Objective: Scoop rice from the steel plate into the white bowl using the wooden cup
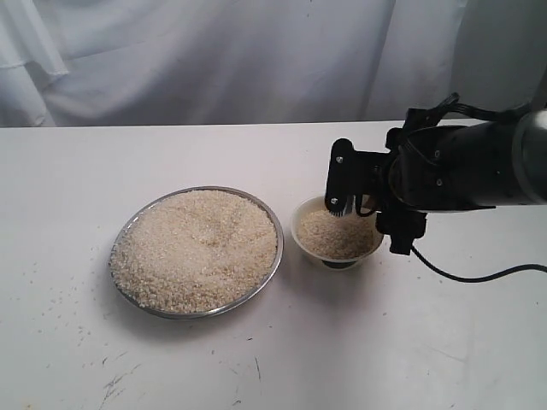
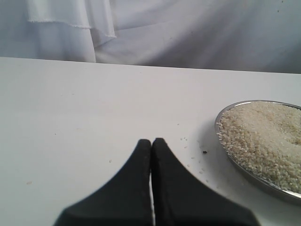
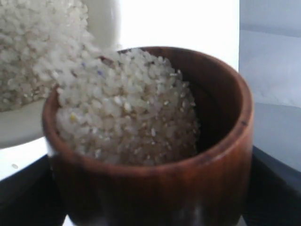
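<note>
Exterior view: right hand (image 1: 367, 213) poised over the white bowl (image 1: 301, 224), which stands on the table (image 1: 385, 342) just beside the steel plate (image 1: 279, 256) heaped with rice (image 1: 197, 248). Right wrist view: the wooden cup (image 3: 155, 188), clamped between that hand's dark jaws, holds rice piled toward the bowl's edge. Left wrist view: left hand (image 2: 151, 146) closed, empty, above the table near the plate.

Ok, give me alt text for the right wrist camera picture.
Close-up of a wooden cup heaped with rice, grains spilling over its rim toward a white bowl that also holds rice.
</note>
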`<state>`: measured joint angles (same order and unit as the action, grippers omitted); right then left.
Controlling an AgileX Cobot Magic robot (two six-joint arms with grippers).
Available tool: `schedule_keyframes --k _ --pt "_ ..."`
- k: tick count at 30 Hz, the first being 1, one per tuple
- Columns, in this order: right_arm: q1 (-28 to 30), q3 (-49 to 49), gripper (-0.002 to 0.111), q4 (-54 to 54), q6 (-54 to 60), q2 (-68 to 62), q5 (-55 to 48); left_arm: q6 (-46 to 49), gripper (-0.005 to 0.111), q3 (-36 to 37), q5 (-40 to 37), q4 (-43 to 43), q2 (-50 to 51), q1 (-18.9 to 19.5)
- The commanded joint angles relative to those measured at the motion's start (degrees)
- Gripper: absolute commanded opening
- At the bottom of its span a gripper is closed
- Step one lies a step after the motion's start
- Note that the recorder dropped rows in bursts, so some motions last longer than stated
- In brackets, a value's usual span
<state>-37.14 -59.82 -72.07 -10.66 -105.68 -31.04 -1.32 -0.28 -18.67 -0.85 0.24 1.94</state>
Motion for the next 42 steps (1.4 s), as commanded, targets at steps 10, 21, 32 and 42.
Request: schedule_keyframes --k 10,21,32,42 --pt "-2.04 -0.49 0.000 -5.32 1.04 0.24 -1.98 -0.03 0.000 0.28 0.40 -0.06 -0.24 0.11" --pt "-5.58 -0.49 0.000 -7.80 6.38 -2.43 -5.79 -0.03 0.000 0.28 0.40 -0.06 -0.24 0.11" --pt "-7.20 -0.49 0.000 -13.81 16.27 -3.95 -9.74 -0.03 0.000 0.28 0.40 -0.06 -0.24 0.11" --pt "-7.47 -0.63 0.000 -16.63 21.23 -5.03 -12.63 -0.03 0.000 0.28 0.40 -0.06 -0.24 0.11"
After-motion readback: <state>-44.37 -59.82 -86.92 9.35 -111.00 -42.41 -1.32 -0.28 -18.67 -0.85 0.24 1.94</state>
